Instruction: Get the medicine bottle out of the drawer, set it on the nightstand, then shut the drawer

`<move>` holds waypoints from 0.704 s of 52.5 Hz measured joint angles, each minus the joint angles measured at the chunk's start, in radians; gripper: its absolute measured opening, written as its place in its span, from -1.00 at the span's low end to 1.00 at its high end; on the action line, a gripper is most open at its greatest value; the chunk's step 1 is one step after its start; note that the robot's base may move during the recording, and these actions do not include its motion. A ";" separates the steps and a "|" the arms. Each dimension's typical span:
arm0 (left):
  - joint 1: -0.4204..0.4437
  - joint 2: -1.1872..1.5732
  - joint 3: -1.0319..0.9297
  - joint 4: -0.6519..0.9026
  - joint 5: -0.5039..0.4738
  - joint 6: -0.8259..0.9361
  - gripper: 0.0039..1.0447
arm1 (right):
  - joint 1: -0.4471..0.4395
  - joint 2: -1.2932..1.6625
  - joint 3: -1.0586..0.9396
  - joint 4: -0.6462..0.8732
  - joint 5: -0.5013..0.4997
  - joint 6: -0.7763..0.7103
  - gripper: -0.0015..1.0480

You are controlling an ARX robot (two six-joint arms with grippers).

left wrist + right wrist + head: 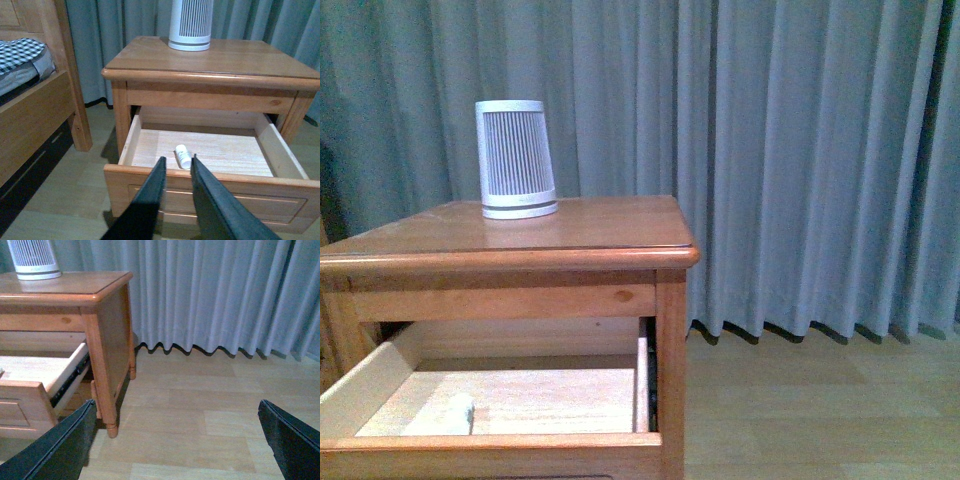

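- Grey-blue curtain (800,150): hangs in folds across the whole far wall, down to the floor.
- Pale wood-plank floor (200,415): open to the right of the furniture.
- Bed frame (35,110): reddish wood, stands just beside the nightstand, with checked bedding on top.
- Nightstand (520,235): glossy overhanging top, short turned feet.
- Drawer (210,185): the upper one, pulled well out toward the near side, pale interior exposed.
- Ribbed white device (515,158): upright on the nightstand top, toward the far left.
- Right gripper (176,407): off to the right of the nightstand above bare floor, jaws spread wide, nothing in them.
- Left gripper (178,158): on the near side of the drawer front, aimed into the drawer, jaws narrowly parted, gripping nothing.
- Medicine bottle (183,156): lies on its side on the drawer floor, left of centre, close behind the front panel, apart from both grippers.
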 joint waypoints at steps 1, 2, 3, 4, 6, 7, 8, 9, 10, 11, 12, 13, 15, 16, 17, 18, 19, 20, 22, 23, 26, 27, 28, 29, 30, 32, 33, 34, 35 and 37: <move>0.000 -0.004 -0.003 0.001 0.001 0.000 -0.85 | 0.000 0.000 0.000 0.000 0.000 0.000 0.87; -0.001 -0.012 -0.010 0.003 0.001 0.001 -0.92 | 0.000 0.000 0.000 0.000 0.000 0.000 0.87; -0.001 -0.019 -0.018 0.003 -0.001 -0.003 -0.96 | 0.000 0.000 0.000 0.000 -0.001 0.000 0.87; -0.001 -0.024 -0.025 0.004 -0.002 0.001 -0.95 | 0.000 0.000 0.000 0.000 -0.001 0.000 0.87; 0.000 -0.038 -0.038 0.004 -0.003 0.002 -0.95 | 0.000 0.000 0.000 0.000 -0.001 0.000 0.87; 0.000 -0.045 -0.043 0.004 -0.002 0.002 -0.95 | 0.000 0.000 0.000 0.000 -0.001 0.000 0.87; 0.000 -0.051 -0.049 0.004 -0.002 0.002 -0.95 | 0.000 0.000 0.000 0.000 -0.001 0.000 0.87; 0.000 -0.056 -0.055 0.004 -0.002 0.002 -0.95 | 0.000 0.000 0.000 0.000 -0.001 0.000 0.87; 0.000 -0.062 -0.061 0.003 -0.002 0.002 -0.95 | 0.000 0.000 0.000 0.000 -0.001 0.000 0.87; 0.000 -0.069 -0.068 0.003 -0.003 0.002 -0.95 | 0.000 0.000 0.000 0.000 -0.001 0.000 0.87; 0.000 -0.075 -0.073 0.003 -0.003 0.002 -0.95 | 0.000 0.000 0.000 0.000 -0.001 0.000 0.87; 0.000 -0.081 -0.077 0.003 -0.003 0.002 -0.95 | 0.000 0.000 0.000 0.000 -0.001 0.000 0.87; 0.000 -0.089 -0.082 0.003 -0.003 0.002 -0.95 | 0.000 0.000 0.000 0.000 -0.001 0.000 0.87; 0.000 -0.098 -0.088 0.002 -0.003 0.002 -0.95 | 0.000 0.000 0.000 0.000 -0.001 0.000 0.87; 0.000 -0.104 -0.092 0.001 -0.003 0.002 -0.95 | 0.000 0.000 0.000 0.000 -0.001 0.000 0.87; 0.000 -0.110 -0.095 -0.001 -0.002 0.002 -0.95 | 0.000 0.000 0.000 0.000 0.000 0.000 0.87; 0.000 -0.115 -0.097 -0.003 -0.003 0.002 -0.95 | 0.000 0.000 0.000 0.000 -0.004 0.000 0.87; 0.000 -0.121 -0.100 -0.003 -0.003 0.002 -0.95 | 0.000 0.000 0.000 0.000 -0.005 0.000 0.87; 0.000 -0.131 -0.111 -0.008 -0.009 0.002 -0.95 | 0.000 0.001 0.000 0.000 -0.010 0.000 0.87; 0.000 -0.137 -0.117 -0.012 -0.010 0.002 -0.95 | 0.000 0.000 0.000 0.000 -0.010 0.000 0.87; 0.000 -0.152 -0.125 -0.018 -0.005 0.002 -0.95 | 0.000 -0.001 0.000 0.000 -0.010 0.000 0.87; 0.000 -0.154 -0.126 -0.019 -0.004 0.002 -0.95 | 0.000 -0.001 0.000 0.000 -0.010 0.000 0.87; 0.000 -0.159 -0.126 -0.021 -0.003 0.002 -0.95 | 0.000 0.000 0.000 0.000 -0.011 0.000 0.87; 0.000 -0.165 -0.128 -0.024 -0.004 0.002 -0.95 | -0.011 0.011 0.004 -0.013 -0.049 0.009 0.87; 0.000 -0.171 -0.132 -0.027 -0.006 0.002 -0.95 | -0.034 0.034 0.019 -0.042 -0.127 0.031 0.87; 0.000 -0.182 -0.139 -0.032 -0.008 0.002 -0.95 | -0.076 0.117 0.056 -0.059 -0.271 0.065 0.87; 0.001 -0.187 -0.140 -0.034 -0.007 0.002 -0.95 | -0.085 0.174 0.079 -0.048 -0.322 0.087 0.87; 0.001 -0.189 -0.141 -0.036 -0.003 0.002 -0.95 | -0.085 0.234 0.104 -0.026 -0.362 0.101 0.87; 0.001 -0.192 -0.142 -0.038 -0.003 0.002 -0.95 | -0.080 0.298 0.131 0.006 -0.394 0.110 0.87; -0.001 -0.203 -0.145 -0.044 -0.003 0.002 -0.95 | -0.056 0.418 0.195 0.073 -0.399 0.111 0.87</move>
